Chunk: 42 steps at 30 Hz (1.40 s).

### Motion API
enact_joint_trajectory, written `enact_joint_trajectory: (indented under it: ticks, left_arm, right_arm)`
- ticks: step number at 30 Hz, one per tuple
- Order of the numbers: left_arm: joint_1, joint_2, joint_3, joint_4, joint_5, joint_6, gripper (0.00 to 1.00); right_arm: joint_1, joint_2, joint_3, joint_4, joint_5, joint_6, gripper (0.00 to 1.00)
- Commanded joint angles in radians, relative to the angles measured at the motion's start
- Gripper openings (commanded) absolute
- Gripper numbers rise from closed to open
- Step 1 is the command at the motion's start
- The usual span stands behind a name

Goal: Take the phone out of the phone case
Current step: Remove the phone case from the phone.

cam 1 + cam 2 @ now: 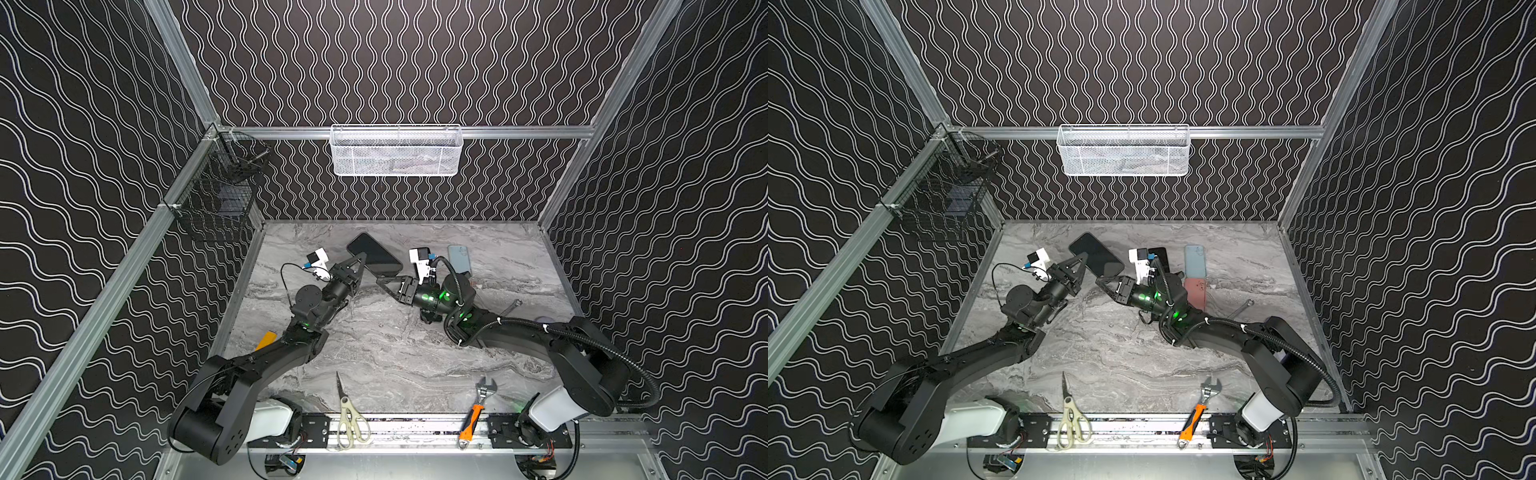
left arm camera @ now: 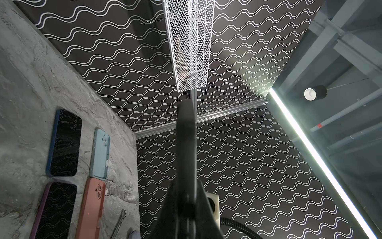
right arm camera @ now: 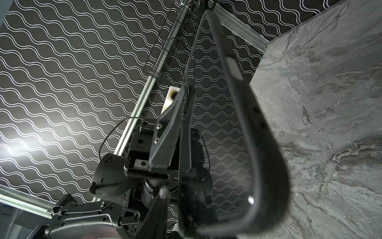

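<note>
Near the back of the table [image 1: 374,357], about in the middle, the phone [image 1: 374,254] appears lifted off the surface and hangs tilted between the two arms. The left gripper [image 1: 362,260] is closed tight on one long edge, so the pinch is on the phone case [image 3: 233,68] with the phone inside. The right gripper [image 1: 379,281] stands at the near corner with its jaws narrow around the rim. I cannot tell whether it really grips there, because the right wrist view is blurred at this place. As I judge it, the task is only at its first part: the cased phone is picked up and held, but the phone sits in the case. Peeling the rim back and pushing the phone out are left to do. The case looks matte black and soft, like rubber or silicone, with rounded corners and a raised button bump on its side. In the right wrist view its rim seems a little curved, so it will probably bend under a pull. The screen is flat, glossy and dark, while the table is hard, smooth and grey with a marble pattern
</note>
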Motion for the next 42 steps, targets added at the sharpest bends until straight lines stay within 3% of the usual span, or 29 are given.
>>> enact_joint_trajectory:
  ticks: [1,9,14,20,26,42]
  left_arm:
    - [-0.005,0.004,0.005,0.033,0.0,0.0,0.0]
    - [-0.005,0.006,0.004,0.029,0.001,-0.008,0.0]
    - [-0.006,0.007,0.008,0.023,0.0,-0.027,0.0]
    - [-0.01,-0.022,0.017,-0.032,0.0,-0.057,0.0]
    - [-0.015,-0.088,0.036,-0.126,0.007,-0.079,0.0]
    - [-0.02,-0.168,0.08,-0.181,0.036,-0.14,0.0]
  right_arm:
    - [0.006,0.005,0.019,0.042,0.009,-0.009,0.25]
    - [0.015,0.003,0.015,0.024,0.044,-0.034,0.13]
    - [0.043,-0.029,0.022,-0.08,0.12,-0.144,0.11]
    - [0.091,-0.048,0.007,-0.174,0.256,-0.3,0.1]
    - [0.14,-0.034,-0.036,-0.154,0.379,-0.42,0.1]
    - [0.17,0.006,-0.126,-0.054,0.515,-0.508,0.14]
